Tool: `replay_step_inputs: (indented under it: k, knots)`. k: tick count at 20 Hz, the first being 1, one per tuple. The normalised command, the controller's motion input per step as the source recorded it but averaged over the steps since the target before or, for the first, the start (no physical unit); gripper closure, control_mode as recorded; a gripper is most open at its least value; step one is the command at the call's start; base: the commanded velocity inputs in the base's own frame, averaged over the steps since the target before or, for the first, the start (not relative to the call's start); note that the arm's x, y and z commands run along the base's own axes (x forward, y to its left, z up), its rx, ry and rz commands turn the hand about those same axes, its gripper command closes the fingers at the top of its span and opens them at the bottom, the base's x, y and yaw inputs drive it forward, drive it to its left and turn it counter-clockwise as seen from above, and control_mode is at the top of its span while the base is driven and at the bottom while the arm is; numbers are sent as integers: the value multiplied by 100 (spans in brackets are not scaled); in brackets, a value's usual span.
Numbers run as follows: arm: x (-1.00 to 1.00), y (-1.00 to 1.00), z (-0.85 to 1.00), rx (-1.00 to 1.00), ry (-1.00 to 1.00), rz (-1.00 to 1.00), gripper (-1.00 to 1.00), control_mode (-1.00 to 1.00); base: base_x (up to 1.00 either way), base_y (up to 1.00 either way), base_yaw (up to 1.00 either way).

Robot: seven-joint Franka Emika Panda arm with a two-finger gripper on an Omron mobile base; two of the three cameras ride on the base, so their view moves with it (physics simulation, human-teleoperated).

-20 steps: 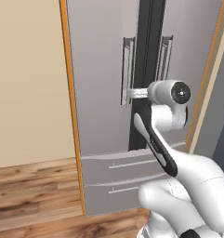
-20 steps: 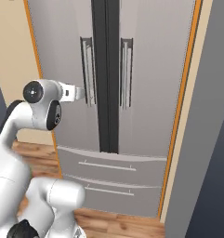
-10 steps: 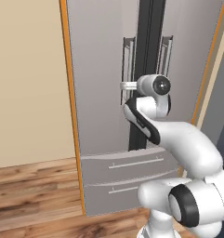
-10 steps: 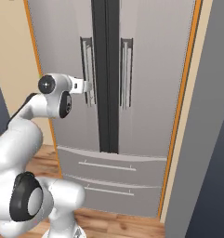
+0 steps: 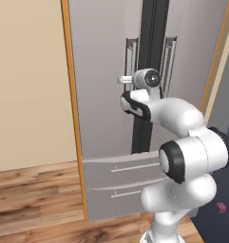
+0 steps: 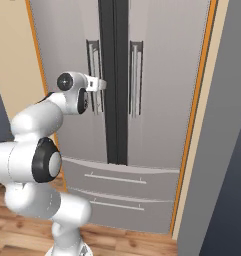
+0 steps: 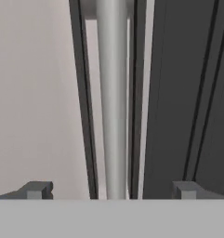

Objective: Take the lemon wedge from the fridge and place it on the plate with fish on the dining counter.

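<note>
The fridge (image 5: 101, 71) (image 6: 162, 75) stands in front of me with both French doors shut, so the lemon wedge is hidden. My gripper (image 5: 121, 79) (image 6: 103, 84) is stretched out at the left door's vertical silver handle (image 5: 130, 57) (image 6: 94, 57). In the hand view the gripper (image 7: 112, 190) is open, and the handle (image 7: 112, 102) runs up between the two fingertips (image 7: 36, 189) without touching either. Nothing is held. The plate with fish and the dining counter are out of view.
The right door's handle (image 6: 135, 75) is a short way beyond the black centre gap (image 6: 114, 100). Two grey drawers (image 6: 122, 177) sit below. Orange trim (image 5: 71, 118) and a beige wall (image 5: 25, 85) flank the fridge; the wooden floor (image 5: 30, 199) lies at the lower left.
The arm has reached forward and its elbow has swung out. The gripper rose and closed in on the left door's handle, still open. The fridge doors have not moved.
</note>
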Motion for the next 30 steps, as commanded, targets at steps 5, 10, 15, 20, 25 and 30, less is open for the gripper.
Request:
replay_step_inputs:
  k: [5, 10, 15, 20, 25, 30]
  knots:
    - [77, -2, -3, 1, 0, 0, -100, -100, 0, 0, 0]
    - [81, -6, -17, 0, 0, 0, -100, -100, 0, 0, 0]
    - [44, 0, -19, -4, -2, 0, -100, -100, 0, 0, 0]
    - [9, 0, -2, 0, 0, 0, 100, -100, 0, 0, 0]
    - [-26, 10, 0, 0, 0, 0, 100, -100, 0, 0, 0]
    - [-77, 82, 10, 0, -1, 0, 100, -100, 0, 0, 0]
